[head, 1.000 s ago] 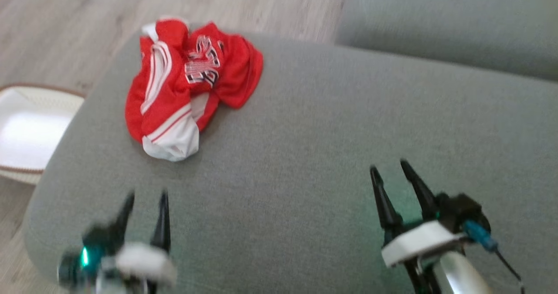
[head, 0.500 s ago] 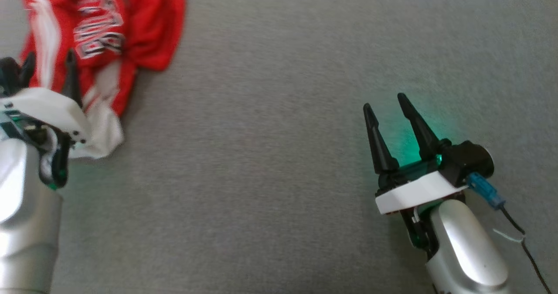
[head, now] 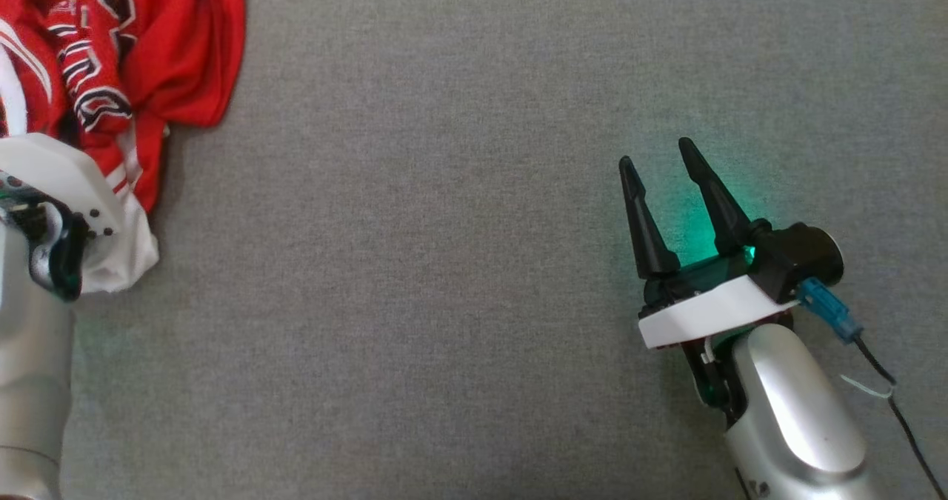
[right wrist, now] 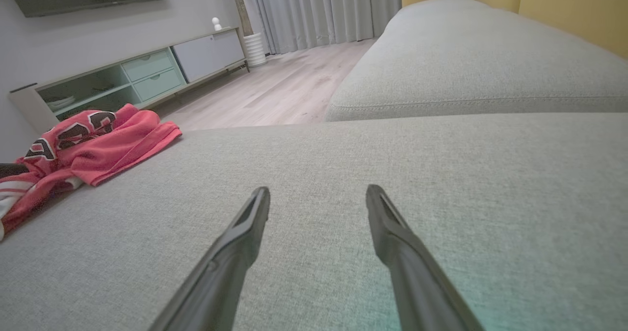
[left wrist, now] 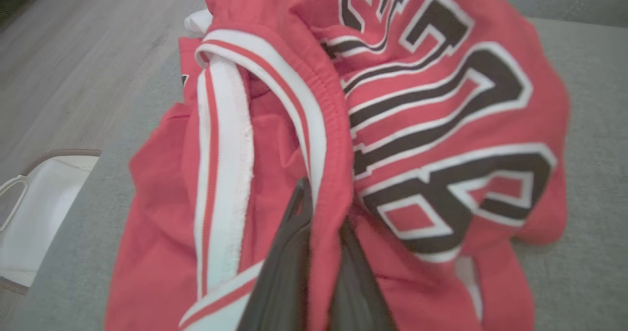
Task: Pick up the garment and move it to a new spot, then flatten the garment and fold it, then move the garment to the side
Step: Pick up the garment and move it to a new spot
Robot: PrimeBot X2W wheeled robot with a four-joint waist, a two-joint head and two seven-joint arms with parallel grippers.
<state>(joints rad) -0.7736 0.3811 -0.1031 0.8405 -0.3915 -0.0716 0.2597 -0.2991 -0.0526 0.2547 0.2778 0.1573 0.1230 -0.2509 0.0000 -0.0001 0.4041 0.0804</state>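
**Grey fabric sofa cushion (head: 474, 278): pick-up under way**

Broad and bare across the head view, it carries the crumpled red sports garment (head: 185, 55), white-striped and dark-lettered, at the frame's upper left. The heap's long axis seems to run up-down along the left edge, white hem lowest. The left gripper (left wrist: 321, 208), the nearer one, is clenched on a fold beside the striped band. The right gripper (head: 657, 152), released and empty, lies well apart at right.
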